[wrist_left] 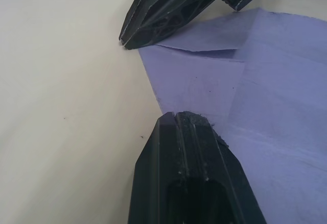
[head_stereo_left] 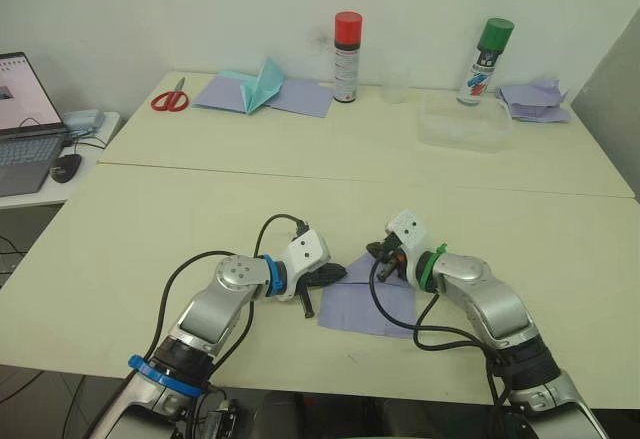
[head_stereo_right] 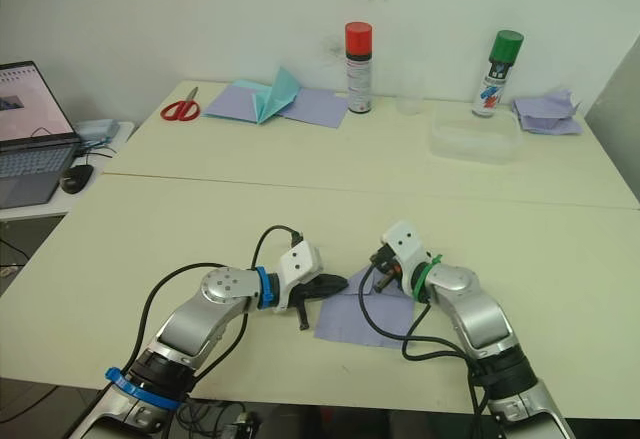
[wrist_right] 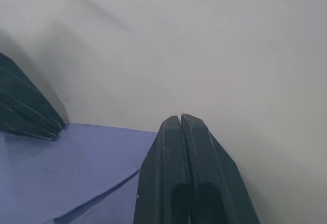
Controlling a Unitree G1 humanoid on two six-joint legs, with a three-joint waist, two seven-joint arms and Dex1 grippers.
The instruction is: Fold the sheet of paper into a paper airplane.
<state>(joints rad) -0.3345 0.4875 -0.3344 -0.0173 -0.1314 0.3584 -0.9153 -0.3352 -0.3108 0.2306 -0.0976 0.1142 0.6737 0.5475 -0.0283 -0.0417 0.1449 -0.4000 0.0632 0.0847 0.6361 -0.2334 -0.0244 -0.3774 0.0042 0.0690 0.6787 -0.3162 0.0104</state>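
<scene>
The sheet of paper [head_stereo_left: 368, 305], pale lavender with a folded flap and crease lines, lies flat near the table's front edge between my two arms. My left gripper [head_stereo_left: 337, 273] is shut, and its tip rests on the sheet's left edge [wrist_left: 204, 96]. My right gripper [head_stereo_left: 378, 251] is also shut, with its tip down at the sheet's far corner. In the right wrist view the shut fingers [wrist_right: 180, 132] stand at the edge of the paper [wrist_right: 61, 168], with the left gripper [wrist_right: 30, 117] close by. Neither gripper has paper pinched between its fingers.
At the back of the table are red scissors [head_stereo_left: 170, 99], a teal pointed paper shape [head_stereo_left: 262, 85] on flat lavender sheets, a red-capped can [head_stereo_left: 346, 57], a green-capped can [head_stereo_left: 487, 61], a clear tray [head_stereo_left: 465, 124] and crumpled lavender paper [head_stereo_left: 535, 101]. A laptop [head_stereo_left: 22, 124] stands far left.
</scene>
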